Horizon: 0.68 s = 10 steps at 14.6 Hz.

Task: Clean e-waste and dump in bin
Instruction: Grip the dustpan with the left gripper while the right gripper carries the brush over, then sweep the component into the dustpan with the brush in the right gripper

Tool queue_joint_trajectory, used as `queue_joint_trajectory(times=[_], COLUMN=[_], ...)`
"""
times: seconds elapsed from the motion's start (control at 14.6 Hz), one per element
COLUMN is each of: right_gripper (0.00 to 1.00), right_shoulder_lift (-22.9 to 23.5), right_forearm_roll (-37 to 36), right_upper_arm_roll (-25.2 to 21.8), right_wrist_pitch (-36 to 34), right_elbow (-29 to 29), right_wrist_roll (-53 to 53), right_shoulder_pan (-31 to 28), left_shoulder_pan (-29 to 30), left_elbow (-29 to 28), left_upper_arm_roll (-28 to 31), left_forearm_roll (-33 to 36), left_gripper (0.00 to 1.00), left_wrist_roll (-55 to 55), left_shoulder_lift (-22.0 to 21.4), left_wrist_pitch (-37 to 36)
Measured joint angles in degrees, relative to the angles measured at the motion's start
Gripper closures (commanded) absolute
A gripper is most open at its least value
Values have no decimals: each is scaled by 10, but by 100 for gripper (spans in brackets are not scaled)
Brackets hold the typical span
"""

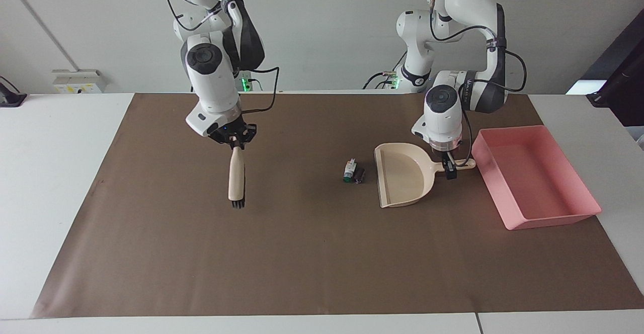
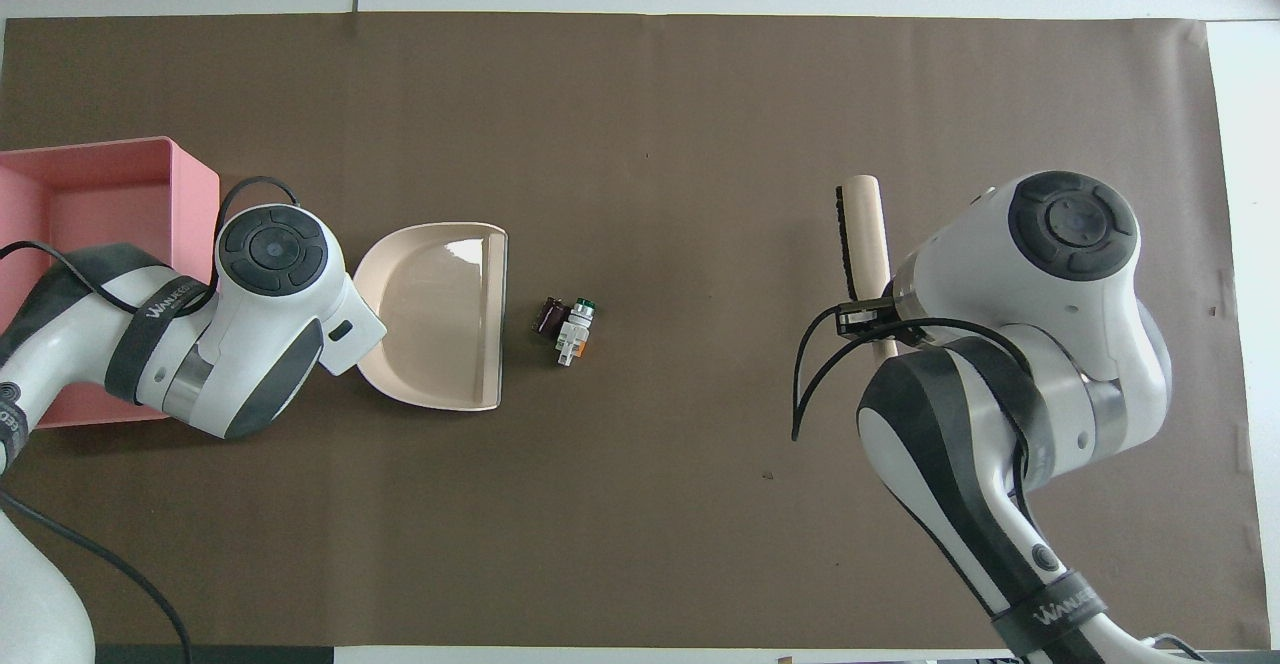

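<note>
Robotics lab or test room. Evidence: two white arms point(image 1: 216, 67) bolted at one edge of a white table point(image 1: 60, 138); brown paper mat point(image 1: 302, 253) spread as work surface; bare grey wall point(image 1: 322, 22); loose cabling; wall socket box point(image 1: 78, 81).

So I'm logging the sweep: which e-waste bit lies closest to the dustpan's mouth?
The dark purplish-black bit; the white bit with green and orange marks lies beside it, away from the dustpan.

grey strap on left arm point(image 2: 160, 296) reads "WANLEED"
</note>
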Motion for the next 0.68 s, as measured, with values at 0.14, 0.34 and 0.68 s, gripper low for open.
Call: queue_joint_trajectory(times=[0.14, 0.34, 0.68], right_gripper=[100, 100, 100], right_shoulder_lift=[16, 51, 155], right_forearm_roll=[4, 18, 19], right_upper_arm_roll=[1, 1, 2], right_wrist_pitch=[17, 44, 85], right_elbow=[2, 12, 84], right_wrist_roll=[61, 143, 249], right_shoulder_pan=[37, 94, 178], left_shoulder_pan=[-2, -3, -3], left_elbow=[1, 6, 58], left_upper_arm_roll=[0, 0, 1], left_forearm_roll=[0, 0, 5], left_gripper=[100, 100, 100], left_wrist_roll=[-1, -1, -1], left_shoulder_lift=[0, -2, -6], left_wrist_pitch=[0, -6, -98])
